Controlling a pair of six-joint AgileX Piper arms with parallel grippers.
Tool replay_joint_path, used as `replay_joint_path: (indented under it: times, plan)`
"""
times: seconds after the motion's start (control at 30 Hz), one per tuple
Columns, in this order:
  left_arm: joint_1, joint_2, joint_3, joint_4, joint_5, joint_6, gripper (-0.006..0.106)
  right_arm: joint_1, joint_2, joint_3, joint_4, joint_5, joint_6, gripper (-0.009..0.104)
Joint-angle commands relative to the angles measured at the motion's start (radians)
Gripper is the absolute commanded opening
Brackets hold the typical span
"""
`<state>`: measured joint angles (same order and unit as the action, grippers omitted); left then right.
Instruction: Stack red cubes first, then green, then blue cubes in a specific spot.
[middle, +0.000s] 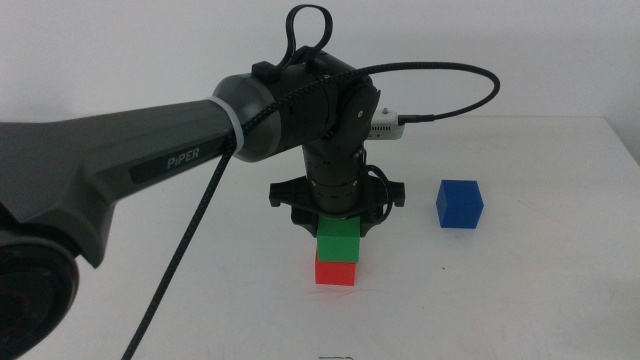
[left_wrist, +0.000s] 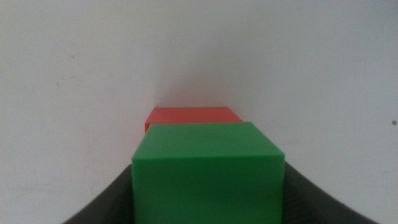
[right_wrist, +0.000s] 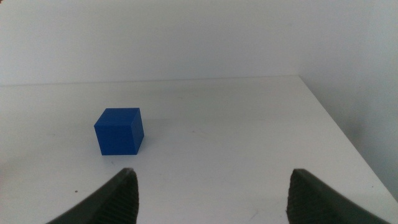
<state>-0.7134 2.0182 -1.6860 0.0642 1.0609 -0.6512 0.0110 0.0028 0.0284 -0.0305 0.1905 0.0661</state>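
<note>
Your left gripper (middle: 337, 222) is clenched on the green cube (middle: 337, 243), its jaws flanking the block on both sides in the left wrist view, and that cube sits on or a hair above the red cube (middle: 335, 270) directly below the gripper; from these views you cannot tell whether the two faces are fully touching. In the middle view the green cube looks shifted slightly to the right of the red one. If you let go while it overhangs or hangs above the red face, it may tip or slide off, and a jaw that drags on opening could twist it or nudge the red cube off its spot on the white table (middle: 520, 300). All three blocks are small, plain, matte and equal in size, so nothing but flat contact will hold them. The blue cube (middle: 460, 204) stands alone well off to the right of your left gripper and ahead of your right gripper (right_wrist: 211, 193), which waits with jaws spread wide, holding nothing
</note>
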Motion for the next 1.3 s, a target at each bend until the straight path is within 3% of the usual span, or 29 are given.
replay_joint_path:
  times: [0.0,0.17,0.37,0.83,0.93,1.07,1.27]
  plan:
    - [-0.006,-0.059,-0.031,0.006,-0.025,0.007,0.030,-0.007,0.014,-0.018,-0.008,-0.070,-0.013,0.061]
    - [-0.006,-0.059,-0.031,0.044,-0.024,0.011,0.048,-0.007,0.014,-0.018,-0.008,-0.070,-0.013,0.061]
    - [-0.006,-0.059,-0.031,0.058,-0.022,0.012,0.062,-0.007,0.014,-0.018,-0.008,-0.070,-0.013,0.061]
    - [-0.006,-0.059,-0.031,0.001,-0.024,0.014,0.066,-0.007,0.014,-0.018,-0.008,-0.070,-0.013,0.061]
    - [-0.004,-0.067,-0.033,0.001,-0.021,0.064,0.075,-0.007,0.014,-0.018,-0.008,-0.070,-0.013,0.061]
    - [0.009,-0.100,-0.034,0.001,-0.018,0.124,0.094,-0.007,0.014,-0.018,-0.008,-0.070,-0.013,0.061]
    - [0.031,-0.185,-0.034,-0.001,0.021,0.188,0.094,-0.007,0.014,-0.018,-0.008,-0.070,-0.013,0.061]
